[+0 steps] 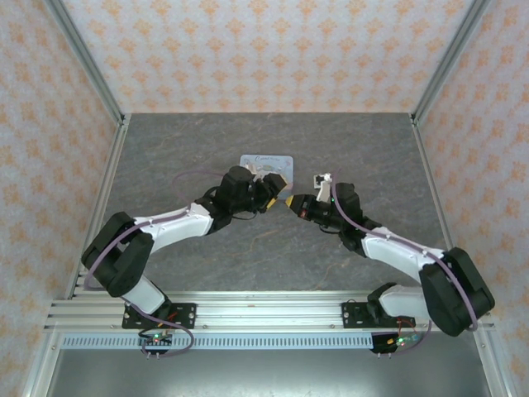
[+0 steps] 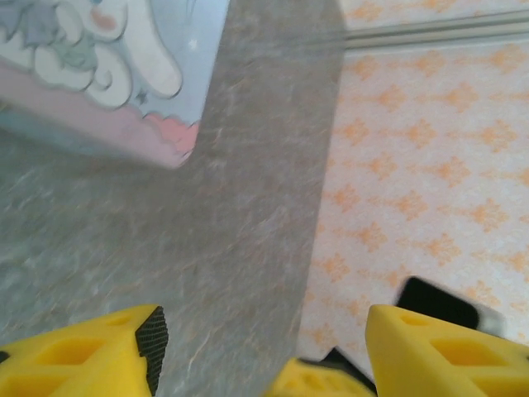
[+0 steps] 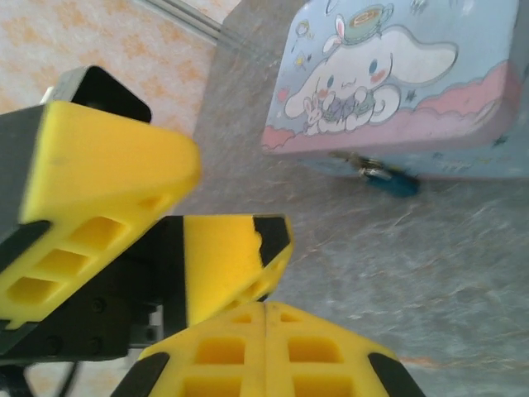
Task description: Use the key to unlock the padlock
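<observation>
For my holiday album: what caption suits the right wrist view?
Shut right gripper faces a cartoon tin, a small blue padlock at its near edge.

Bright, even, diffuse light, with faint soft shadows on the table (image 1: 273, 256) in the overhead view. The left wrist view is blurred and the tin (image 2: 99, 66) hazy. The right wrist view is crisper, though the yellow fingers (image 3: 107, 165) close to the lens are soft.
</observation>
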`<move>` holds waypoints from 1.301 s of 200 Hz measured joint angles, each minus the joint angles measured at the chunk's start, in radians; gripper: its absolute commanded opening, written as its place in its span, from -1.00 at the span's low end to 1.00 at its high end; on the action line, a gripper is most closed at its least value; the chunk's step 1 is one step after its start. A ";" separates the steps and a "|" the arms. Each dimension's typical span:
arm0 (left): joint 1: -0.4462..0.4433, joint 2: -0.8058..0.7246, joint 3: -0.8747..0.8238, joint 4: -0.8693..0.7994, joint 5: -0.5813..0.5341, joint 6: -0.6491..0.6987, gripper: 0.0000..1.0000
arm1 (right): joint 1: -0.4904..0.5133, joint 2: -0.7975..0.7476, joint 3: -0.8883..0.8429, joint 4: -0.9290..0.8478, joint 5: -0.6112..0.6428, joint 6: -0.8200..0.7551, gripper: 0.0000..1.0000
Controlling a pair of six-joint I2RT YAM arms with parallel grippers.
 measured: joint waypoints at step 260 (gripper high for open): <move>-0.019 0.008 0.045 -0.150 0.114 -0.316 -0.39 | 0.291 -0.059 0.095 -0.187 0.542 -0.619 -1.00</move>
